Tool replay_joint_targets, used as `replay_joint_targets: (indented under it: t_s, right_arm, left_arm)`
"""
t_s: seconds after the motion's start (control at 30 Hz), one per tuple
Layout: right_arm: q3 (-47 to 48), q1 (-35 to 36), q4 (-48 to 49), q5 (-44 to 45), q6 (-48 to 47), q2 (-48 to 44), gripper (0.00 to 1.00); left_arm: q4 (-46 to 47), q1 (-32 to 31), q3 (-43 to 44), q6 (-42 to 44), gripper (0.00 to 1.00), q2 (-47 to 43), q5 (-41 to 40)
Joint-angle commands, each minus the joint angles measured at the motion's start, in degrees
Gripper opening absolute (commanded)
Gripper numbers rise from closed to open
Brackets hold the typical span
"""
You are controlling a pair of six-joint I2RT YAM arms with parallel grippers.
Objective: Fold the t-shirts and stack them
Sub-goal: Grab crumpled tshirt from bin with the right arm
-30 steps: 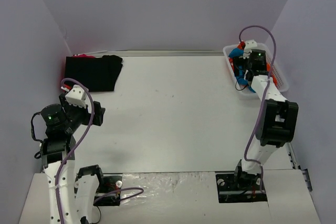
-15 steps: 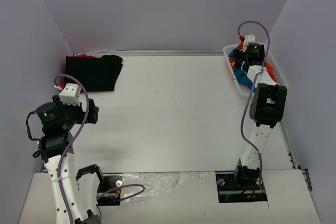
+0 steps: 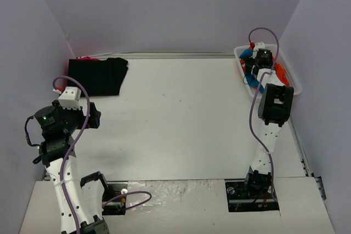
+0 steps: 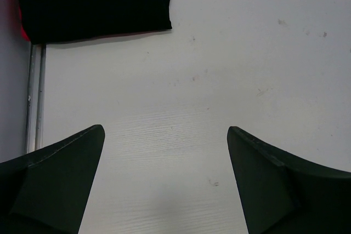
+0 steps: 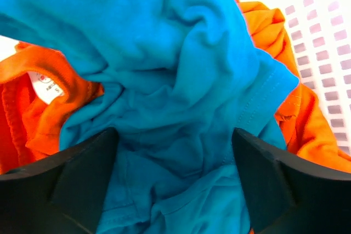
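A folded black t-shirt [image 3: 97, 75] lies at the table's far left; its edge shows in the left wrist view [image 4: 93, 1], with a red sliver under it. My left gripper [image 3: 92, 117] is open and empty above bare table, well short of the shirt [image 4: 164, 130]. A teal-blue t-shirt [image 5: 164, 53] lies crumpled over an orange t-shirt [image 5: 33, 119] in the white basket [image 5: 329, 31]. My right gripper [image 5: 174, 131] is open, its fingers either side of a bunch of teal cloth. From above it sits down in the basket [image 3: 256, 65].
The white slotted basket [image 3: 290, 83] stands at the far right against the wall. Purple walls close in the table on the left, back and right. A metal rail [image 4: 34, 97] runs along the table's left edge.
My right arm has reached farther back and down into the basket. My left arm has drawn back to the left, away from the table's middle.
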Motion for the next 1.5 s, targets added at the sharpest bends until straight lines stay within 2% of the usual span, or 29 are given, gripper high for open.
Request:
replay_joint_targets:
  t_s: [0.0,0.1,0.13,0.2,0.23,0.3,0.73,0.93,1.07,1.27,1.47]
  right_arm:
    - [3.79,-1.14,-2.65,-0.55,0.43,2.77,0.77]
    - [5.56,-1.4,-3.98,-1.17,0.17,3.83,0.54]
    - [5.56,-1.4,-4.06,-1.0,0.17,3.83,0.35]
    - [4.94,-1.32,-4.15,-1.08,0.26,3.3,0.22]
    - [4.42,-1.32,-4.15,-1.17,0.26,2.87,0.1]
    - [2.93,-1.4,-4.15,-1.35,0.34,1.37,0.01]
    - [-7.45,-1.23,-4.41,-4.07,3.16,-14.87,0.0]
    - [-9.55,-1.23,-5.82,-4.16,3.07,-16.38,0.0]
    - [-13.59,-0.18,-2.4,-2.4,1.76,-17.44,0.0]
    - [-18.25,2.9,0.76,0.49,0.26,-20.6,0.0]
    - [-18.52,7.03,0.77,4.27,-0.18,-24.38,0.0]
  left_arm:
    - [1.38,0.82,1.02,-0.28,0.94,0.2,1.67]
    - [1.46,1.17,0.76,-0.37,0.94,0.2,2.11]
    - [1.55,1.17,0.76,-0.37,0.94,0.11,2.19]
    - [1.55,1.17,0.76,-0.46,0.94,0.03,2.28]
    - [1.46,1.17,0.67,-0.46,0.94,-0.06,2.37]
    - [1.55,1.17,0.58,-0.37,0.94,-0.32,2.46]
    - [1.73,1.17,0.58,-1.42,0.94,-2.35,3.69]
    - [1.55,1.17,0.5,-1.51,0.94,-3.05,4.39]
    - [1.64,1.17,0.5,-1.69,0.94,-3.14,4.92]
    - [1.81,1.17,0.58,-1.69,0.94,-3.4,4.66]
    - [1.73,1.17,0.58,-1.69,0.94,-3.58,4.65]
